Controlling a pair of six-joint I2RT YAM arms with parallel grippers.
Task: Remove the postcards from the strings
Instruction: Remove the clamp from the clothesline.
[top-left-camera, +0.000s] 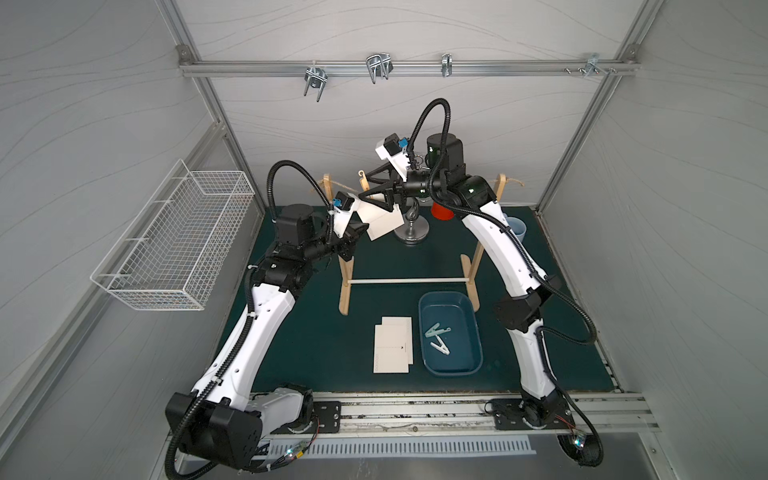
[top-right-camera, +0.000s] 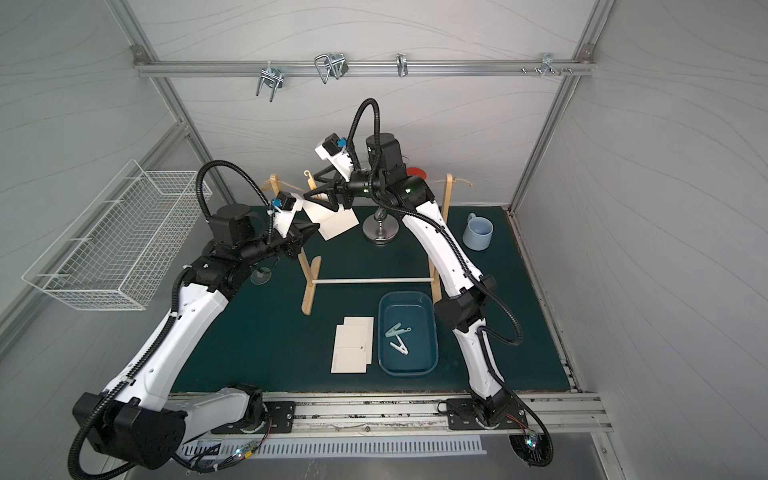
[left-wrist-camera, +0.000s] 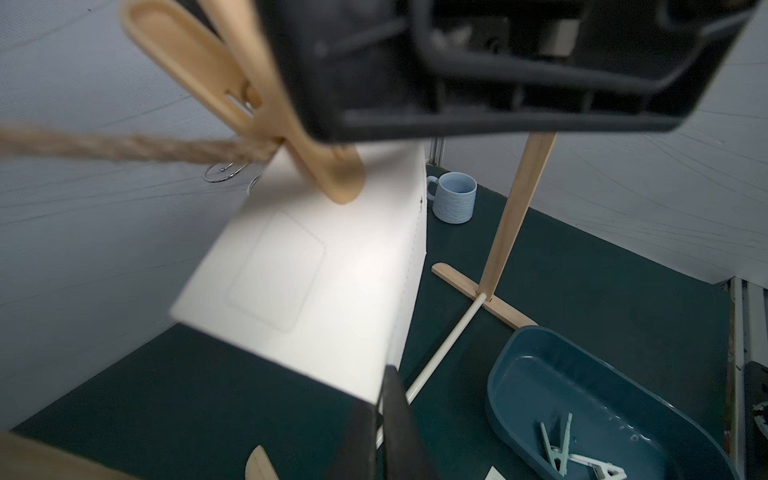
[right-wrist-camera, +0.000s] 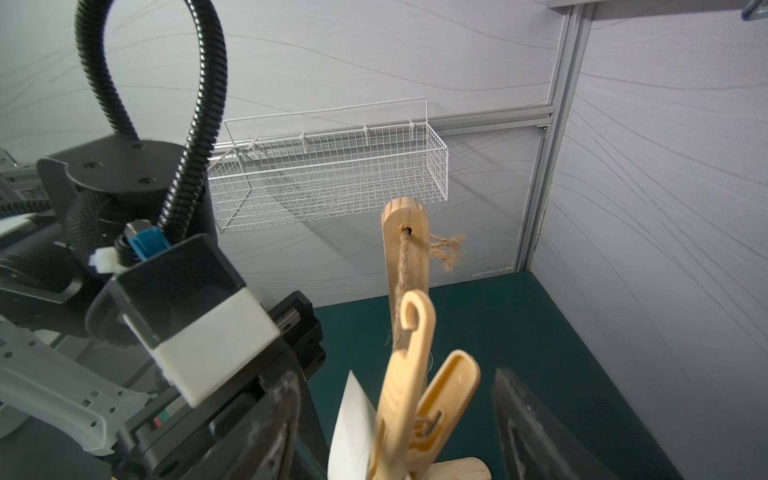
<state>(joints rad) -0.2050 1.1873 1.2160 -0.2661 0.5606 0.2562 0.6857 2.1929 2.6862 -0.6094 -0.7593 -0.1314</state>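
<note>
One white postcard (top-left-camera: 380, 218) (top-right-camera: 334, 222) (left-wrist-camera: 316, 266) hangs tilted from the tan string (left-wrist-camera: 124, 145) (right-wrist-camera: 401, 266), pinned by a tan clothespin (right-wrist-camera: 415, 386) (left-wrist-camera: 232, 95). My left gripper (top-left-camera: 365, 227) (left-wrist-camera: 380, 399) is shut on the card's lower corner. Up at the string, my right gripper (top-left-camera: 365, 185) (right-wrist-camera: 395, 382) stands open, a finger on each side of the clothespin with a gap to both. Two more postcards (top-left-camera: 392, 345) (top-right-camera: 353, 345) lie stacked on the green mat.
A blue tray (top-left-camera: 449, 294) beside the stacked cards holds two pale clips (top-left-camera: 438, 336). Wooden posts (top-left-camera: 502, 183) and a white dowel (top-left-camera: 409, 281) frame the rack. Behind it stand a metal stand (top-left-camera: 411, 232) and a blue mug (top-right-camera: 477, 233). A wire basket (top-left-camera: 174, 249) hangs on the left wall.
</note>
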